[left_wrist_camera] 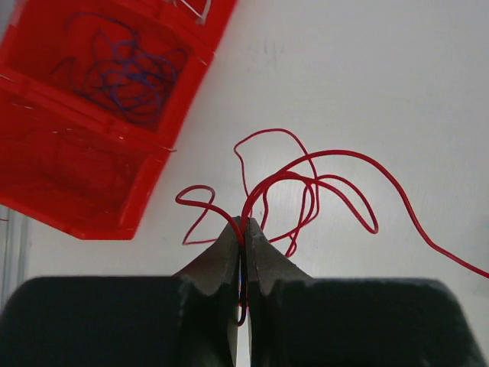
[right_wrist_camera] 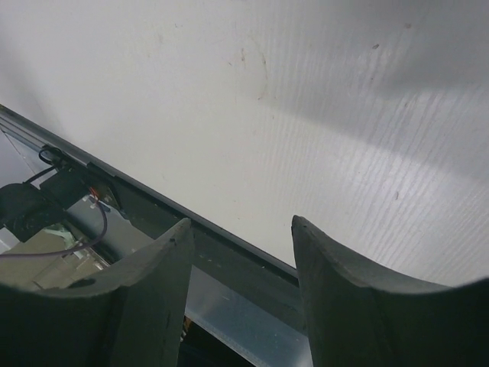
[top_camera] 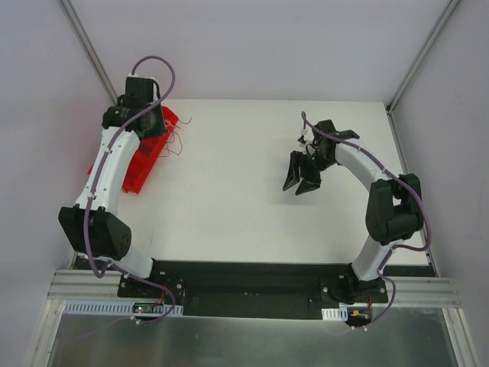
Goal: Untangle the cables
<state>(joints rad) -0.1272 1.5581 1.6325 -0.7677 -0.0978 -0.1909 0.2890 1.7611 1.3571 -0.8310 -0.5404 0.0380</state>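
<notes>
My left gripper (left_wrist_camera: pixel 246 223) is shut on thin red cables (left_wrist_camera: pixel 306 183). They pass between its jaws and spread in loops over the white table ahead, one strand trailing off to the right. In the top view these red cables (top_camera: pixel 177 139) show faintly beside the red bin, and the left gripper itself is hidden under its wrist. A tangle of purple cables (left_wrist_camera: pixel 122 73) lies inside the red bin (left_wrist_camera: pixel 84 202). My right gripper (top_camera: pixel 302 177) is open and empty above the table's right half; in the right wrist view its jaws (right_wrist_camera: pixel 241 225) stand apart with nothing between them.
The red bin (top_camera: pixel 141 174) lies at the table's far left under my left arm. The table's near edge with a black rail (right_wrist_camera: pixel 137 202) shows in the right wrist view. Grey walls enclose the table on three sides.
</notes>
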